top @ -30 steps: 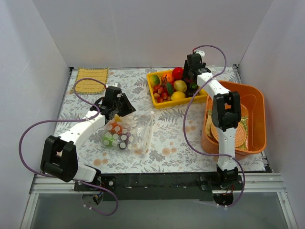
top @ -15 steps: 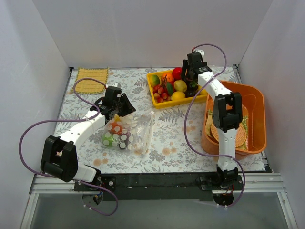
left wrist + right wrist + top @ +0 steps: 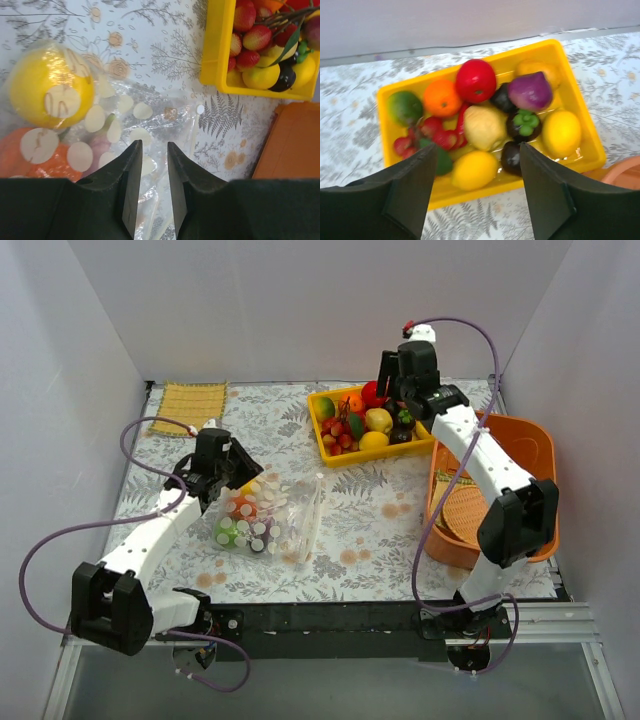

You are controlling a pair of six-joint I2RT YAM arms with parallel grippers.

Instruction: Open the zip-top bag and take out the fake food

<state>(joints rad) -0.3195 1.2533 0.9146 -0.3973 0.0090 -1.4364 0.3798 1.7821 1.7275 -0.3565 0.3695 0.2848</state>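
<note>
The zip-top bag (image 3: 275,520) lies on the flowered table, clear with whitish spots. It holds fake food: a yellow lemon (image 3: 50,85), an orange piece (image 3: 30,155) and others. My left gripper (image 3: 222,468) is at the bag's left end. In the left wrist view its jaws (image 3: 153,147) stand a narrow gap apart over the crinkled plastic, gripping nothing that I can see. My right gripper (image 3: 402,390) hovers wide open and empty above the yellow tray (image 3: 325,450). In the right wrist view (image 3: 477,150) it hangs over the tray's lemons, red apple and purple fruits.
An orange basin (image 3: 535,445) holding round woven mats stands at the right, next to the yellow tray (image 3: 385,125). A woven yellow mat (image 3: 190,405) lies at the back left. White walls close off three sides.
My left gripper has drawn back to the left from the bag, which stays put. My right arm has swung its elbow out to the right and lifted the gripper above the tray's far side.
</note>
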